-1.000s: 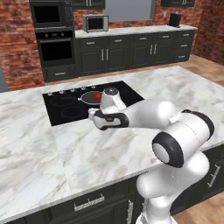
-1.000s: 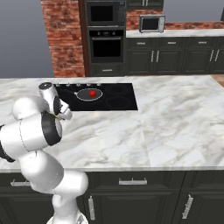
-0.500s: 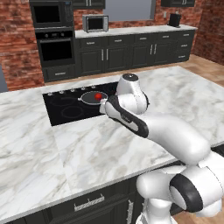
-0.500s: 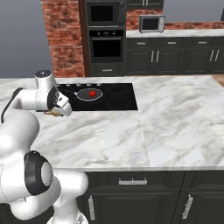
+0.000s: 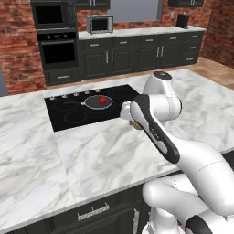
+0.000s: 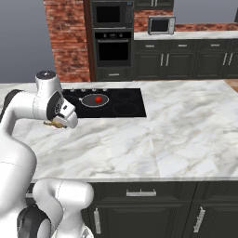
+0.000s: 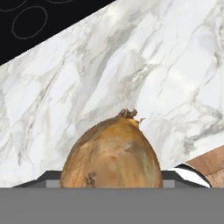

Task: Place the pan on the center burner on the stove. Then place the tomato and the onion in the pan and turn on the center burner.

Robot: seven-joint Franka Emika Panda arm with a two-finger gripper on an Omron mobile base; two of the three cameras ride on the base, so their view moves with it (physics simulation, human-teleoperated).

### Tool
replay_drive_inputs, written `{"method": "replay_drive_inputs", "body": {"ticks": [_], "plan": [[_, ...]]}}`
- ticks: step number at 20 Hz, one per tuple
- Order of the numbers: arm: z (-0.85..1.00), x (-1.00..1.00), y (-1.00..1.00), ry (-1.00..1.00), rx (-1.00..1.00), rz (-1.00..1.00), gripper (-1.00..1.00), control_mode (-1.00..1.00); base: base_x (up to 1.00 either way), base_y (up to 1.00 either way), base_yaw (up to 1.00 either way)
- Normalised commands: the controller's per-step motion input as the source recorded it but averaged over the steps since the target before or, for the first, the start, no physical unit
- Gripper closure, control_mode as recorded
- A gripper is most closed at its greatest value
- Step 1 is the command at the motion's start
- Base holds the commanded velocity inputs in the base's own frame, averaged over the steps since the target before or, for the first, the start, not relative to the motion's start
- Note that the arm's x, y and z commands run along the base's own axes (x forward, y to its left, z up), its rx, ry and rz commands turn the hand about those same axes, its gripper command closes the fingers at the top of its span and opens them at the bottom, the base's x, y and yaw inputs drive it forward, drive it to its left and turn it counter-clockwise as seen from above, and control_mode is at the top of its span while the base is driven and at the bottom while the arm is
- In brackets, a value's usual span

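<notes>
A: Why is the tan-yellow round onion (image 7: 111, 151) up off the white marble countertop (image 5: 91, 155)?

B: The two-finger gripper (image 5: 135, 124) looks clenched on it, though the fingers are mostly hidden. It hangs just right of the flat black glass stove (image 5: 68, 112).

A: And the small dark grey pan (image 5: 97, 102)?

B: It sits on the large double-ring center burner (image 6: 86, 102), the small glossy red tomato (image 5: 103, 99) already inside, so the onion belongs there too.
</notes>
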Motion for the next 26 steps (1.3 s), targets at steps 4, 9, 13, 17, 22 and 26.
{"method": "replay_drive_inputs", "body": {"ticks": [4,9,13,17,22,26], "plan": [[0.12,-0.38,0.00,0.17,0.00,0.00,1.00,-1.00,0.00,0.00,0.00],[0.00,-0.33,-0.06,0.10,0.00,-0.01,1.00,-1.00,0.00,0.00,0.00],[0.00,-0.08,-0.12,0.01,0.00,-0.03,1.00,-1.00,0.00,0.00,0.00],[0.00,0.00,-0.04,0.01,0.00,-0.03,1.00,-1.00,0.00,0.00,0.00],[0.00,0.00,-0.02,0.02,0.00,-0.02,1.00,-1.00,0.00,0.00,0.00],[0.00,0.00,0.00,0.00,0.00,0.00,1.00,1.00,-0.12,-0.01,-0.03]]}}
